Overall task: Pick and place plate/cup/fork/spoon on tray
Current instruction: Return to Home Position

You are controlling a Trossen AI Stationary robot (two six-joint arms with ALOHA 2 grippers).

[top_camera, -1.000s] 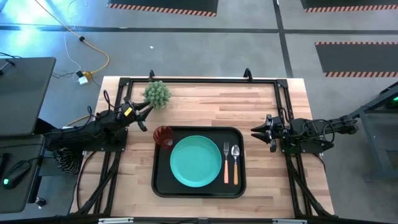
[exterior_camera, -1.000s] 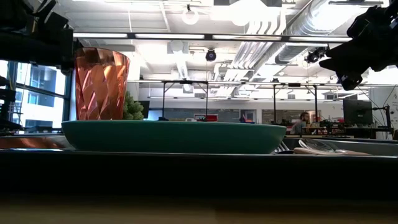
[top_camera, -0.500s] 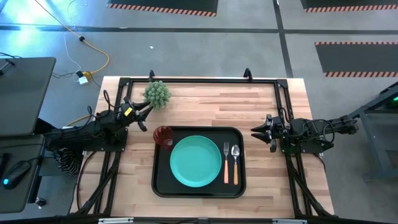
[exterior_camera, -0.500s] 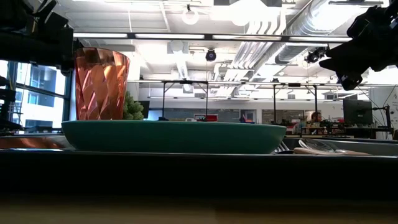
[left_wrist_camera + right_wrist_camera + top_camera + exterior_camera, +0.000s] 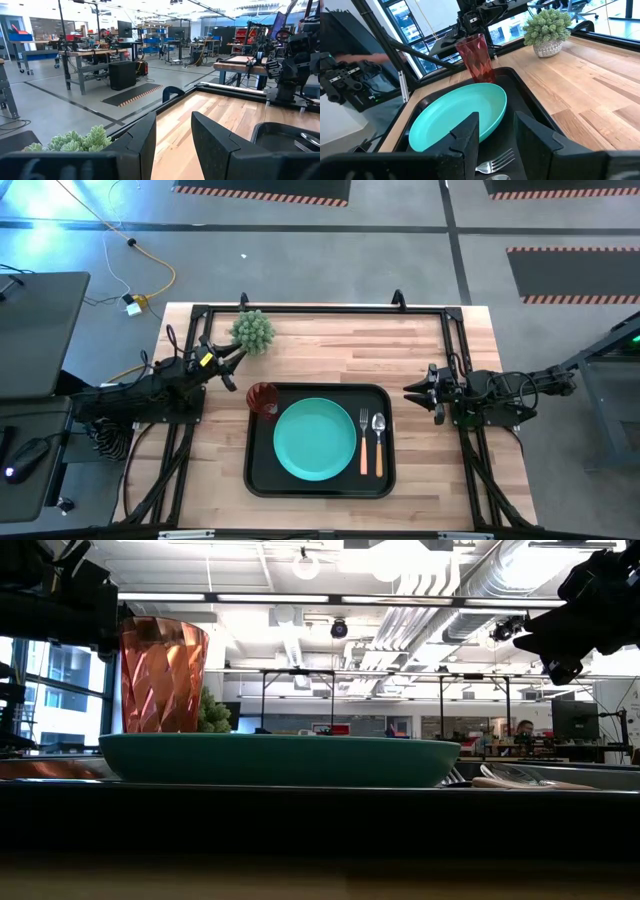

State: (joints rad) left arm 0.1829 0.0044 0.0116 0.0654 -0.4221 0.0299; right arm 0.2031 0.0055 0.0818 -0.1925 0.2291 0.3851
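1. The left gripper [image 5: 237, 366] has its fingers apart and holds nothing; it hangs just off the tray's [image 5: 262, 479] far left corner.
2. The right gripper [image 5: 408, 392] is likewise spread and empty, just beyond the tray's right rim.
3. On the tray, the plate [image 5: 315, 440] sits in the middle, the cup [image 5: 262, 397] in the far left corner.
4. The fork [image 5: 364, 442] and the spoon [image 5: 378, 443] lie side by side along the tray's right side, spoon nearer the rim.
5. A potted plant [image 5: 252, 330] stands on the table [image 5: 420, 340] beyond the tray's far left corner.

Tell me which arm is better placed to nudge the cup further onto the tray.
Left, probably. The left gripper sits open just beside the cup at the tray's far-left corner. The right gripper waits across the plate.
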